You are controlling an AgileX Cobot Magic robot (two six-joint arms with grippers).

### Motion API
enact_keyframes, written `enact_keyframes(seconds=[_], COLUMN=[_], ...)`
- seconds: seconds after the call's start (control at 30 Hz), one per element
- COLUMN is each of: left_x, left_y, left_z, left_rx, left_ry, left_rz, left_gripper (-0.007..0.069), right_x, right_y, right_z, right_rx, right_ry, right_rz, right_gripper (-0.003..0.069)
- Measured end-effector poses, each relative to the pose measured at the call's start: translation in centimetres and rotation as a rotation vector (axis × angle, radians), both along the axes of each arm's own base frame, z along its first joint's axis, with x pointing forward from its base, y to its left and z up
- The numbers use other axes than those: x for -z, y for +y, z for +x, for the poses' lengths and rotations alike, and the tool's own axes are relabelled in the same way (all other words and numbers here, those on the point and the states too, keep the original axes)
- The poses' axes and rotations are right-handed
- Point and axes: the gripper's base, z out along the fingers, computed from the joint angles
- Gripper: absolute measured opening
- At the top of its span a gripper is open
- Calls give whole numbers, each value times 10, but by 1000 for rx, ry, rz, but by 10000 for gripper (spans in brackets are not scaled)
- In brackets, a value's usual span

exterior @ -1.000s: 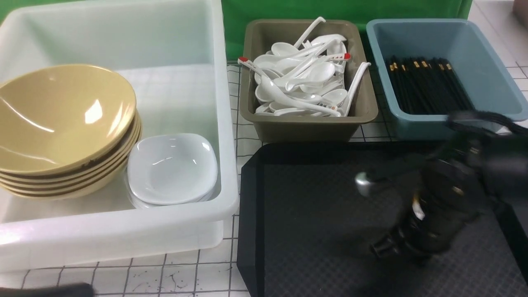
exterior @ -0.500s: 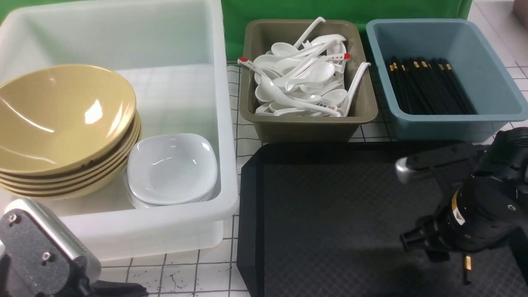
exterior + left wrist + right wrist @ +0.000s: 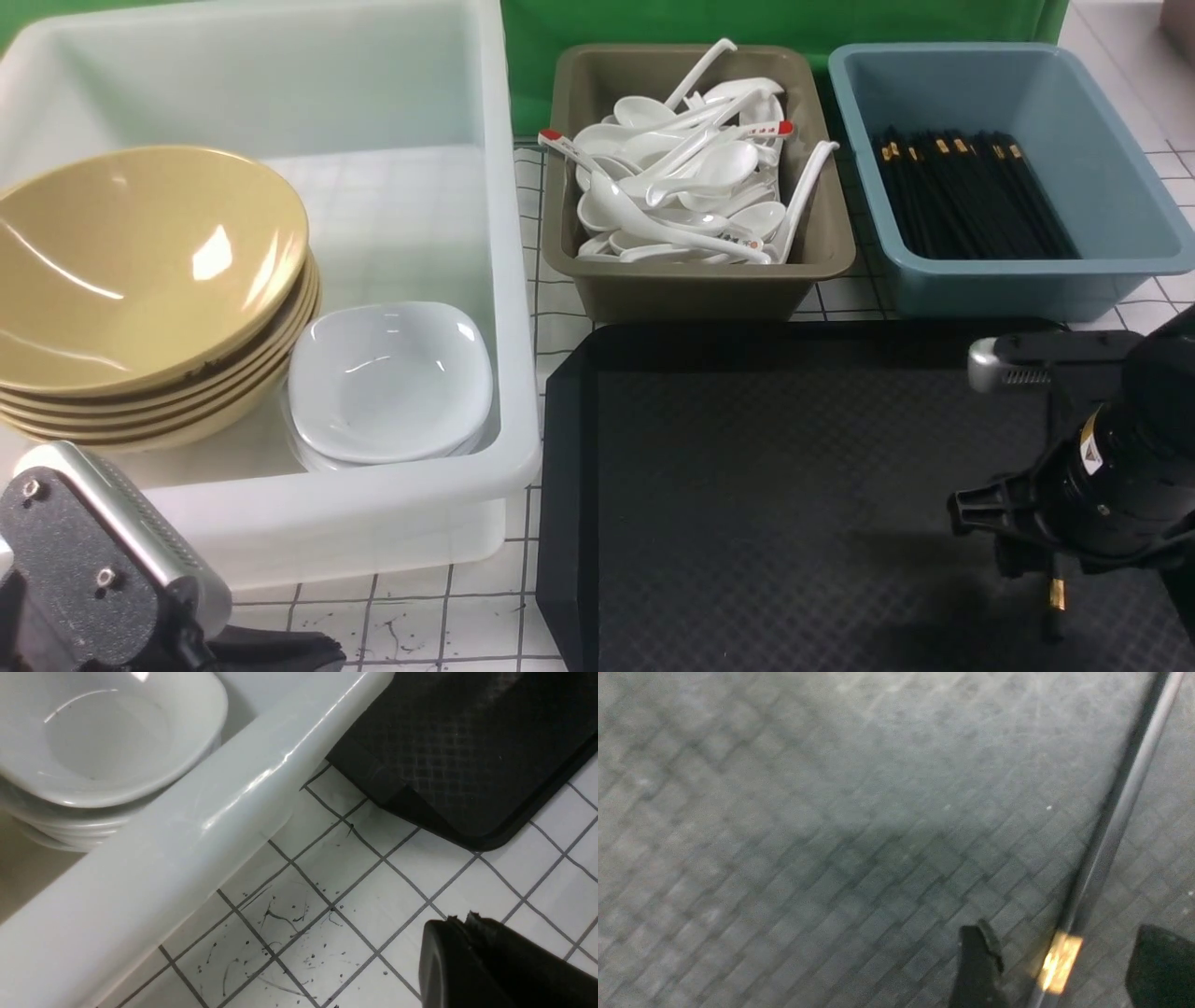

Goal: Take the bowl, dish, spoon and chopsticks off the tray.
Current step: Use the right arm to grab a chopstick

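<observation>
So my white gridded table (image 3: 411, 607) has four things sitting on it: translucent tub (image 3: 520, 280) along the left side, olive bin (image 3: 691, 294) and blue bin (image 3: 990, 294) side by side toward the far edge, black tray (image 3: 747, 485) just in front of those.

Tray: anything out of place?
Yes. A black chopstick with a gold band lies on the tray near its right edge, between the right gripper's open fingers, ungripped. One stick or the pair: cannot tell.
</observation>
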Motion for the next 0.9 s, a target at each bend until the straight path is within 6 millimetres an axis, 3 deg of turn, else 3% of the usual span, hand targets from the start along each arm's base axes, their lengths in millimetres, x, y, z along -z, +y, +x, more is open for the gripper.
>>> enact_keyframes(seconds=[0.27, 0.43, 0.6, 0.73, 0.8, 0.9], left_x=[0, -1, -1, -2, -2, -4], left_y=[-1, -1, -1, -2, -2, -3], left_z=[0, 0, 0, 0, 1, 2], left_rx=[1, 2, 3, 6, 8, 13], left_ry=[5, 4, 1, -7, -20, -42], left_rz=[-11, -16, -20, -26, -28, -34], left_gripper=[-5, -5, -5, -5, -5, -5], right_x=[24, 23, 20, -5, -36, -77], right_y=[-16, -7, 5, 15, 19, 18], right_z=[7, 5, -10, -34, -47, -49], right_rx=[42, -117, -217, -294, -333, -350], right_ry=[39, 46, 106, 127, 34, -180], right_rz=[10, 4, -23, -33, -8, 40], right_gripper=[282, 87, 84, 84, 84, 84])
